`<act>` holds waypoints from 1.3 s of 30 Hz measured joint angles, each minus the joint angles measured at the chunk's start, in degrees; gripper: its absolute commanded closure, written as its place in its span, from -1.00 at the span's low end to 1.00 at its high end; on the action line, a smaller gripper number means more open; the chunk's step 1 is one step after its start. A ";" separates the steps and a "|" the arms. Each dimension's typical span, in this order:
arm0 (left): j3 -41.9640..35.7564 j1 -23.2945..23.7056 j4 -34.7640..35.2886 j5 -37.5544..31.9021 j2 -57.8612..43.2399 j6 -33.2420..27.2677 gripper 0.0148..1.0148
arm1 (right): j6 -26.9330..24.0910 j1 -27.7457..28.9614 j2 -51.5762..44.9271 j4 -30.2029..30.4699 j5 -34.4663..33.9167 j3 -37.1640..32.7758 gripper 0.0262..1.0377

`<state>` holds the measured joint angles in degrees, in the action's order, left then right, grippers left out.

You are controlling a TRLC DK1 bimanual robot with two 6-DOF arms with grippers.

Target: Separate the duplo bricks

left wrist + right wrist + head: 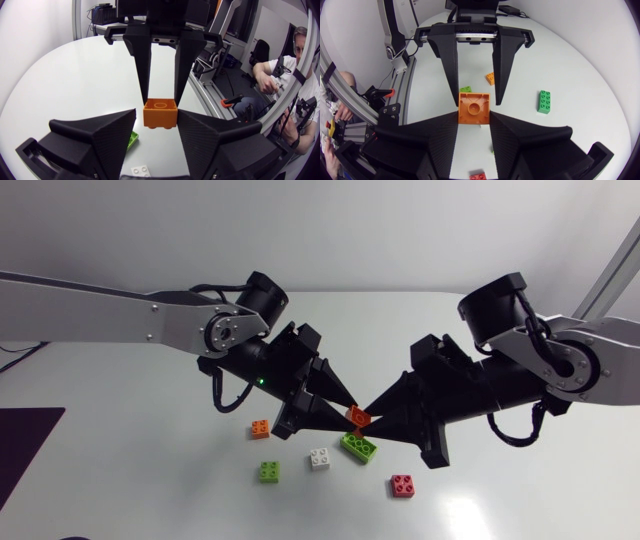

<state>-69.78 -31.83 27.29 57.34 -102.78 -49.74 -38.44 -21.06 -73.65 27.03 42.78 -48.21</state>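
Now both pincers hold one orange brick [358, 416] in the air, just above the long green brick [358, 446]. The left gripper [160, 119] and the right gripper [474, 117] close narrowly on opposite ends, probably to pass it from one to the other.

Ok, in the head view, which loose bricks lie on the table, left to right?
Lime brick, white brick, green brick, red brick; the loose orange brick overlaps the lime one sideways, so it's left out.

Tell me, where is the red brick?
In the head view the red brick lies alone on the table, right of the middle, nearest the long green brick but apart from it.
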 measured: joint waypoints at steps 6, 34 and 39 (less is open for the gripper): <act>-0.02 0.00 1.01 1.01 -0.22 0.00 0.47 | 0.04 0.00 0.39 -0.35 0.09 0.31 0.51; -8.79 3.52 28.30 -31.21 3.15 -21.49 0.75 | 1.31 0.92 6.45 -0.81 -1.14 5.95 -0.90; -8.83 2.62 30.47 -48.52 4.98 -25.46 0.77 | 1.31 0.81 7.98 -0.85 -2.34 7.02 -0.90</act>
<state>-78.61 -29.21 57.76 8.82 -97.80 -75.20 -37.12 -20.25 -65.67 26.17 40.45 -41.19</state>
